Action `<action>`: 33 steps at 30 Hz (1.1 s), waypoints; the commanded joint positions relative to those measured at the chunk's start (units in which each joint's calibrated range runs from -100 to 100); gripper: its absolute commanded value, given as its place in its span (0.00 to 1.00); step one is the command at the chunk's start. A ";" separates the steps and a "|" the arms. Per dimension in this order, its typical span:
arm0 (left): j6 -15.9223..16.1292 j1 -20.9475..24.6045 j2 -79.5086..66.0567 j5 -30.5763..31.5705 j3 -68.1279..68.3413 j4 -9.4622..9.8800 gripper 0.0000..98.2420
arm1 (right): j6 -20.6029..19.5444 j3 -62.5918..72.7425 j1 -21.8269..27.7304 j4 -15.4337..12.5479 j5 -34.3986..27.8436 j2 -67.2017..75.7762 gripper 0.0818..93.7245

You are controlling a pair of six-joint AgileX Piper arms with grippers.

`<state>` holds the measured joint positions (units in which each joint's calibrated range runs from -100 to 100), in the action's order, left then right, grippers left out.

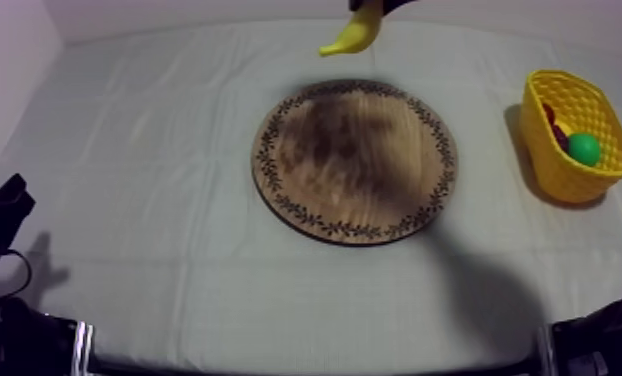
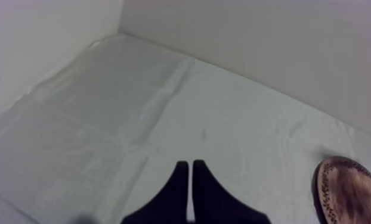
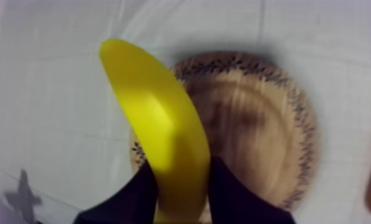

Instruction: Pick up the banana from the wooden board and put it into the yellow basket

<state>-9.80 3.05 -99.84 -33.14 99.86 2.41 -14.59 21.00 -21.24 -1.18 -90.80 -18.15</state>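
Observation:
A yellow banana [image 1: 355, 33] hangs high above the far rim of the round wooden board [image 1: 355, 160], held from above by my right gripper [image 1: 375, 5]. In the right wrist view the banana [image 3: 158, 125] stands between the two black fingers [image 3: 232, 193], which are shut on it, with the board [image 3: 253, 131] far below. The yellow basket [image 1: 575, 135] sits at the right of the table. My left gripper [image 1: 5, 200] rests low at the left; its fingers [image 2: 176, 190] lie together as a narrow wedge over bare cloth.
The basket holds a green round fruit [image 1: 583, 148] and something dark red [image 1: 555, 125]. The board's rim [image 2: 349, 190] shows beside my left gripper. Pale walls border the table at the back and left.

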 commanded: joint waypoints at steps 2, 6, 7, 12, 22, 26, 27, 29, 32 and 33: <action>0.01 0.02 0.02 0.00 0.03 0.01 0.00 | 3.13 -1.02 0.65 0.52 -1.51 2.39 0.22; 0.01 0.02 0.02 0.00 0.03 0.01 0.00 | 5.71 -3.64 1.56 1.85 -2.54 5.29 0.23; 0.01 0.02 0.02 0.00 0.03 0.01 0.00 | 6.21 -4.33 1.77 2.15 -2.63 5.89 0.23; 0.01 0.02 0.02 0.00 0.03 0.01 0.00 | 8.64 -8.32 3.01 3.29 -2.96 8.81 0.23; 0.01 0.02 0.02 0.00 0.03 0.01 0.00 | 14.06 -15.17 10.61 3.94 -3.25 14.82 0.20; 0.01 0.02 0.02 0.00 0.03 0.01 0.00 | 16.54 -18.15 14.97 4.39 -3.25 16.99 0.21; 0.01 0.02 0.02 0.00 0.03 0.01 0.00 | 17.13 -18.95 16.09 4.57 -3.22 17.47 0.21; 0.01 0.02 0.02 0.00 0.03 0.01 0.00 | 18.22 -20.51 18.29 4.96 -3.05 18.30 0.21; 0.01 0.02 0.02 0.00 0.03 0.01 0.00 | 19.66 -22.39 21.30 5.59 -2.83 19.37 0.21; 0.01 0.02 0.02 0.00 0.03 0.01 0.00 | 20.11 -22.89 22.23 5.77 -2.78 19.71 0.21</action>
<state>-9.80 3.05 -99.84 -33.14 99.86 2.41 4.71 -1.34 -1.59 4.46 -93.62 1.34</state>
